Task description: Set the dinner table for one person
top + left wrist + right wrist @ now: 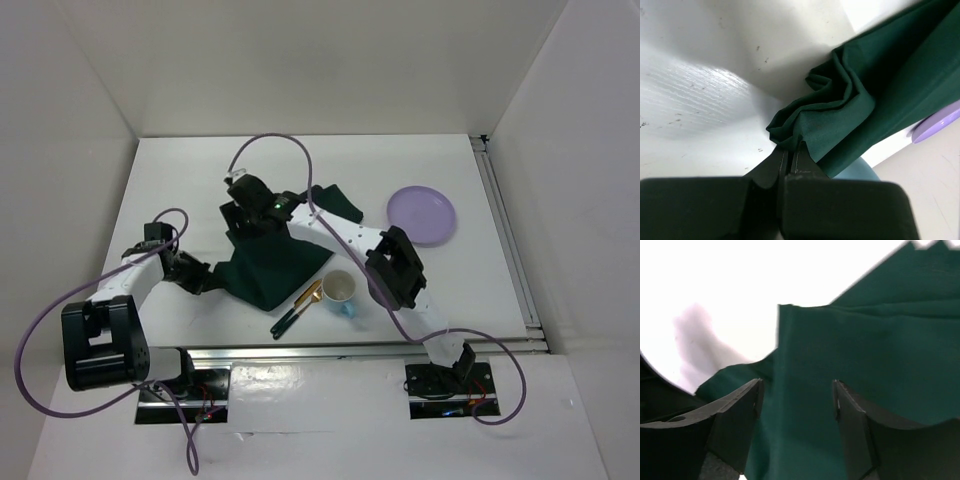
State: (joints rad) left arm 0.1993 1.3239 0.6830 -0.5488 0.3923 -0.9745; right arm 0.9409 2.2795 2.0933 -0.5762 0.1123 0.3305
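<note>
Table [180,180]: white, rigid, fixed, filling the top view and lying under everything. Nothing on it to grip; it is only serving as the bearing surface.

The thing actually being handled is the dark green placemat [275,265], sitting bunched and partly folded near the table's centre.

Left end effector [790,152] is pinching a crumpled corner of the cloth at its 8 o'clock side, jaws pressed together on the fold.

Right end effector [797,390] is hovering over the 11 o'clock part, jaws spread, cloth showing between them. Cannot tell whether it is touching.

Judging the placemat to be light and limp, sagging and wrinkling wherever unsupported. Best taken at a corner or hemmed edge, two well-separated corners pulled taut.

Purple plate [421,214] is lying at 2 o'clock of the cloth, apart from it. Mug [340,291] and cutlery [297,308] are sitting at 4 to 5 o'clock, just beside its edge; a dragged cloth could be nudging them
</note>
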